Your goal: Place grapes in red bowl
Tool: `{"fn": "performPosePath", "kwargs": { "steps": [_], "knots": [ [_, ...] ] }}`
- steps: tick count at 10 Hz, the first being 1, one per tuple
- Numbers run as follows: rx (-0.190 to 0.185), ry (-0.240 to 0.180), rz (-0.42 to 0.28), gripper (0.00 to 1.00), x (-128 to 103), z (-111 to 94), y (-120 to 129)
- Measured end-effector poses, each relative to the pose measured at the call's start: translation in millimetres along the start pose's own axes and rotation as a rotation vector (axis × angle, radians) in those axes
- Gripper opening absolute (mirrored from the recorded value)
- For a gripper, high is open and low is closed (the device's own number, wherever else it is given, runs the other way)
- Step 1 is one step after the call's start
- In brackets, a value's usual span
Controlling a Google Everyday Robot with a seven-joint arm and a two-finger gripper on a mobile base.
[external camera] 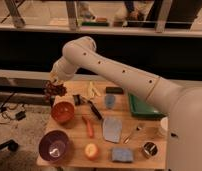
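Note:
The grapes (54, 89), a dark red-purple lumpy bunch, hang from my gripper (54, 83) above the table's far left part. The gripper is shut on them. The red bowl (63, 112), round and orange-red, sits on the wooden table just below and slightly right of the grapes. The grapes are above the bowl's far rim, apart from it. The white arm reaches from the right across the table to the gripper.
A larger purple bowl (55, 146) stands at the front left. An orange-yellow fruit (91, 150), a red carrot-like item (88, 126), a blue-grey cloth (112, 129), a blue sponge (122, 155), a green tray (143, 106), a metal cup (149, 149) and utensils lie on the table (74, 160).

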Motion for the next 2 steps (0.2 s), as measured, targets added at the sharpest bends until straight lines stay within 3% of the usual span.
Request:
{"fn": "performPosePath", "kwargs": {
  "steps": [2],
  "knots": [
    [-0.008,-0.009,-0.001,0.0,-2.4,3.5,3.9]
  ]
}}
